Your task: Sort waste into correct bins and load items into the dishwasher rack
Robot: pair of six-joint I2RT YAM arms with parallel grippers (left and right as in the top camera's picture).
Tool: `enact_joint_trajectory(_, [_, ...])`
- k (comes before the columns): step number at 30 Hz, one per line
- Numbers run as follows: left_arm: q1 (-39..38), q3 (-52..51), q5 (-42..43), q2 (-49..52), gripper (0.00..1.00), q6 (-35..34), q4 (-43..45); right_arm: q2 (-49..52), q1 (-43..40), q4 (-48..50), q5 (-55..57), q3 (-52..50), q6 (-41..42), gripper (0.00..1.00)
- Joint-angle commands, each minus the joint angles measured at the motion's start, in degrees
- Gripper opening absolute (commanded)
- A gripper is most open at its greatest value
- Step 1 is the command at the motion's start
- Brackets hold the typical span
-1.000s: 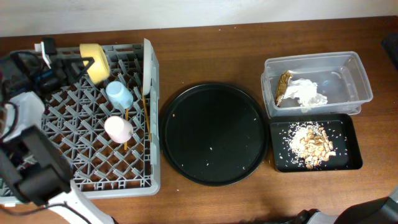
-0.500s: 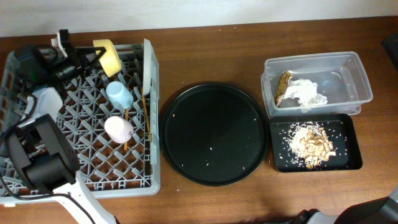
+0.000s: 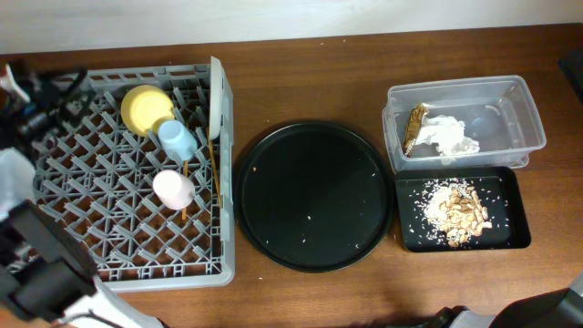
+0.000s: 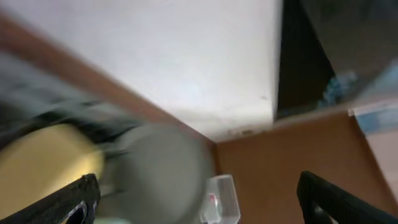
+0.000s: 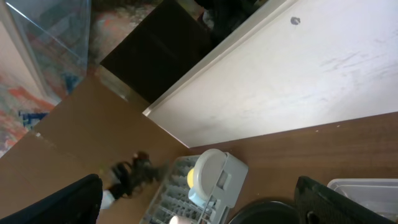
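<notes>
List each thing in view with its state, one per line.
Yellow bowl, in the rack.
Blue cup, in the rack.
Pink cup, in the rack.
Plate, on edge in the rack.
Napkin, crumpled, in the tub.
Wrapper, in the tub.
Food scraps, in the rectangular tray.
Left pincer, open.
Right pincer, open.

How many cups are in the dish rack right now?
2. The light-blue cup sits beside the yellow bowl toward the far side of the rack; the pink cup lies nearer, mid-rack. None seems hidden.

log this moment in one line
yellow bowl in rack | left claw open | right claw open | scraps in black tray
</notes>
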Motion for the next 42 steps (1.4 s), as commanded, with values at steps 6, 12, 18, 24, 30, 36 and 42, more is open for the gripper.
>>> enact_joint_trajectory(6, [-39.67,-1.60,-77.68,-17.33,0.99,26.14,-42.01,-0.22,-0.07,0.17,-0.50,0.35,-0.37,0.99])
enact_joint_trajectory(12, [-44.22,-1.75,-83.56,-17.35,0.99,26.12,-42.34,-0.22,-0.04,0.17,-0.50,0.35,-0.37,0.99])
enact_joint_trajectory(18, [-44.22,-1.75,-83.56,-17.35,0.99,26.12,-42.34,-6.27,30.77,0.15,-0.48,0.35,-0.37,0.99])
enact_joint_trajectory(24, [-44.22,-1.75,-83.56,-17.35,0.99,26.10,-42.34,-21.33,40.41,-1.16,10.01,0.33,-9.03,0.99])
enact_joint_trajectory(30, [-44.22,-1.75,-83.54,-17.33,0.99,26.12,-42.34,-41.27,61.35,-52.59,102.07,-1.81,7.50,0.99])
enact_joint_trajectory(36, [-44.22,-1.75,-83.56,-17.33,1.00,26.12,-42.34,-65.35,53.57,-0.81,100.52,-47.56,-17.14,0.99])
enact_joint_trajectory(42, [-44.22,-1.75,-83.56,-17.35,0.99,26.12,-42.34,-81.92,48.72,4.26,98.01,-73.37,-17.38,0.99])
